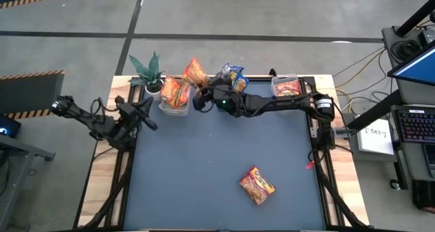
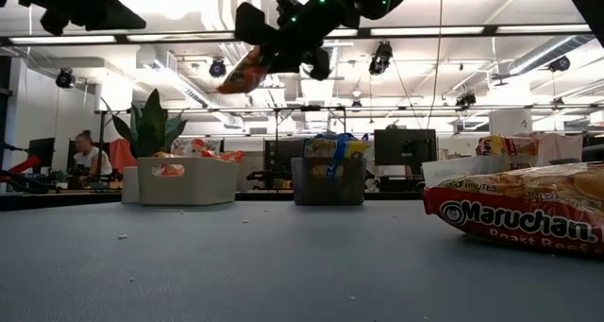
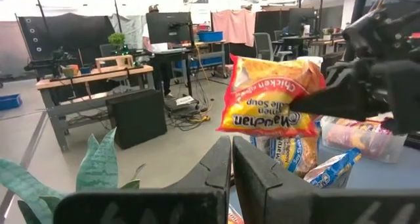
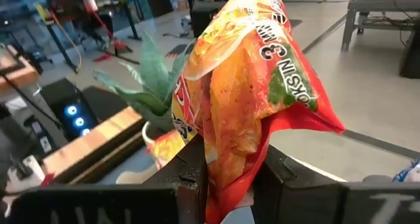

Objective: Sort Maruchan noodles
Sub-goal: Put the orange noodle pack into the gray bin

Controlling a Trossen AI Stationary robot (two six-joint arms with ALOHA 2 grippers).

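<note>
I read "Maruchan" and "Roast Beef" on the red packet (image 2: pixel 517 220) lying near the desk's front right. The orange packet (image 3: pixel 270 96) held in the right claw (image 4: pixel 230 178) reads "Maruchan", "Chicken", "Soup", plus "3 MIN".

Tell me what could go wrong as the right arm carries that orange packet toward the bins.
The right gripper pinches only a crumpled corner of the orange packet, so it may slip out before release. It hangs near the left bin, which already holds orange packets, and close to the plant; a drop could miss the bin or snag leaves.
</note>
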